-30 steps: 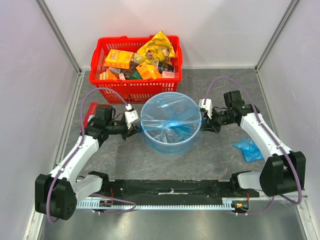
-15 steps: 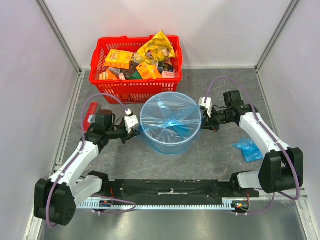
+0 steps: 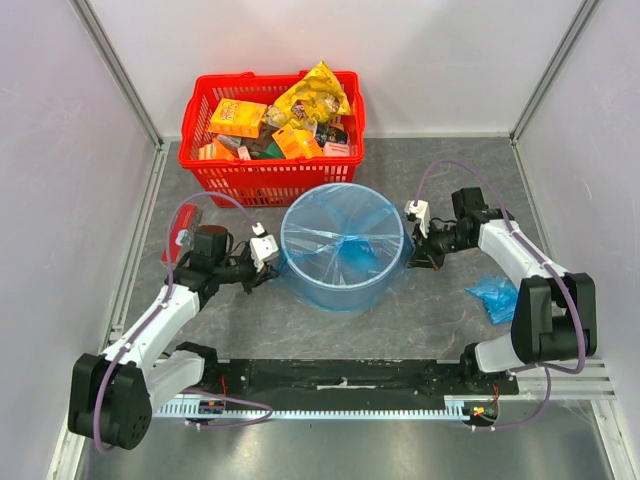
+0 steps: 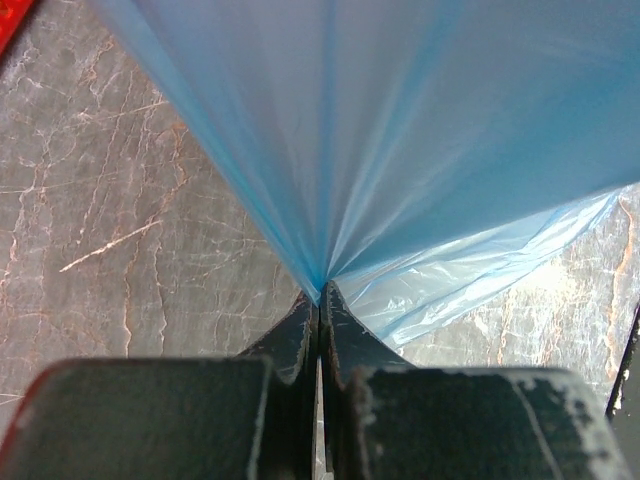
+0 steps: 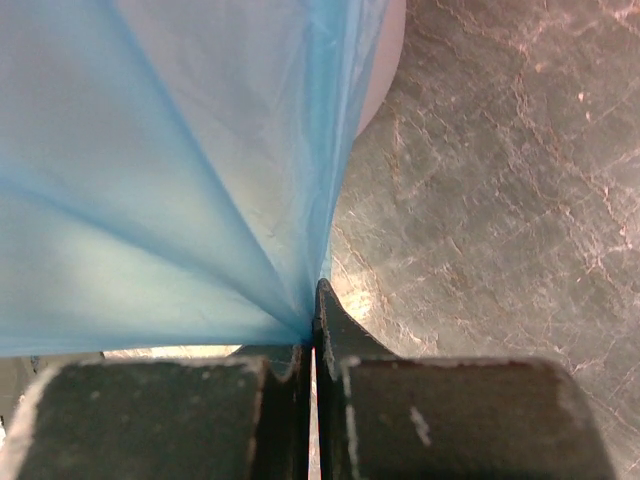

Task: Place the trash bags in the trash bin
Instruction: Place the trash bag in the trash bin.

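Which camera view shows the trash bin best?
The top external view: the whole round trash bin appears, lined with a blue trash bag. The right wrist view shows only a sliver of its pale wall; the left wrist view shows only bag film.

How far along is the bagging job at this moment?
Done: one trash bag is draped over the trash bin. In hand: left gripper and right gripper are each shut on its film at opposite sides. Remaining: a second bundled bag lies on the table.
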